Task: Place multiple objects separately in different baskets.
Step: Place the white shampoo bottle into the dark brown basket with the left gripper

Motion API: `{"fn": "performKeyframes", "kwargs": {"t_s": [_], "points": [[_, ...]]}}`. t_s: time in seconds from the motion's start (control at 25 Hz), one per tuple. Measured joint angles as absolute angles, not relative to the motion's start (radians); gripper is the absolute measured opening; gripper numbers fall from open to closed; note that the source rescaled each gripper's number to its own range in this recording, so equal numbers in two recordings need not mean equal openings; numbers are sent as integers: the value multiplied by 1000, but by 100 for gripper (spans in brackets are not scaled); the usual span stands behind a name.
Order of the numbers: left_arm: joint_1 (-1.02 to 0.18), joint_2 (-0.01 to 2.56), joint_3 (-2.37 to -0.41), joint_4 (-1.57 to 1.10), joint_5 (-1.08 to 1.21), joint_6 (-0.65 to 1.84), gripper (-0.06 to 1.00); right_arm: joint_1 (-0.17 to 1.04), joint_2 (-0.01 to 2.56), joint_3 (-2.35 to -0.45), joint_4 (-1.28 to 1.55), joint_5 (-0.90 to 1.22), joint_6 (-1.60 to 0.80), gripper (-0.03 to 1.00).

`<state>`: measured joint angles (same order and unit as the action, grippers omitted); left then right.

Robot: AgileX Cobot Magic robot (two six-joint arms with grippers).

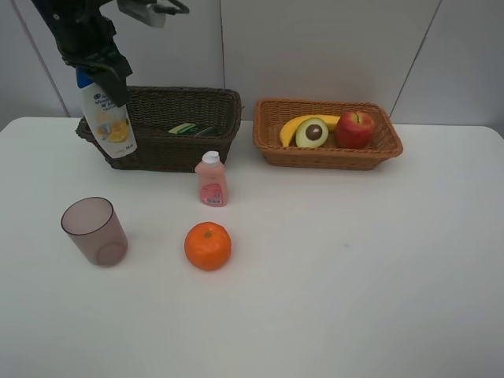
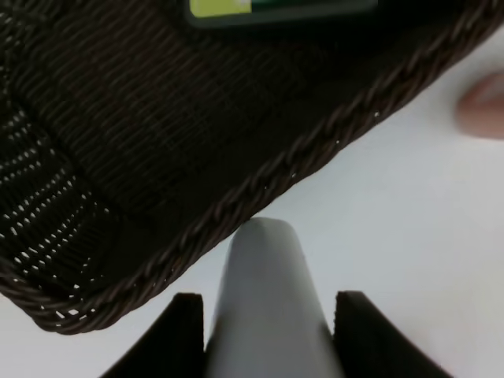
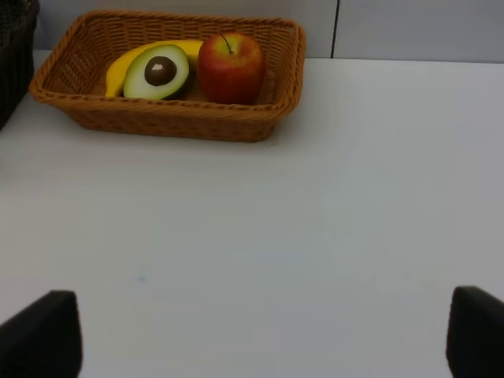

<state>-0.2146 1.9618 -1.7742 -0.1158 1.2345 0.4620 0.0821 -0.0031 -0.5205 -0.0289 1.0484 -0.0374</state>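
My left gripper (image 1: 101,72) is shut on the blue-capped white shampoo bottle (image 1: 111,118) and holds it in the air at the left end of the dark brown basket (image 1: 213,98). The left wrist view shows the bottle (image 2: 268,315) between both fingers (image 2: 183,335), over the basket's rim (image 2: 260,189). A dark green pump bottle (image 1: 193,128) lies inside that basket. The tan basket (image 1: 331,157) holds the banana (image 1: 293,126), halved avocado (image 1: 312,132) and apple (image 1: 354,128). On the table are the pink bottle (image 1: 212,179), orange (image 1: 208,246) and mauve cup (image 1: 94,231). My right gripper (image 3: 256,339) is open over bare table.
The white table (image 1: 354,268) stretches wide in front of the baskets, and a grey wall stands right behind them. The right wrist view shows the tan basket (image 3: 169,118) across open table surface, with the dark basket's edge (image 3: 16,55) beside it.
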Motion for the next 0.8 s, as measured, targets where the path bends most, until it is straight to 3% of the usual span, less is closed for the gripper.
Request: {"fn": "performKeyframes", "kwargs": {"t_s": [0.4, 0.8], "points": [[-215, 1962, -1898, -67, 1229, 426, 48, 82, -3, -521, -29, 1048, -37, 97], [-215, 1979, -1902, 78, 1140, 430, 48, 82, -3, -521, -29, 1048, -37, 97]]}}
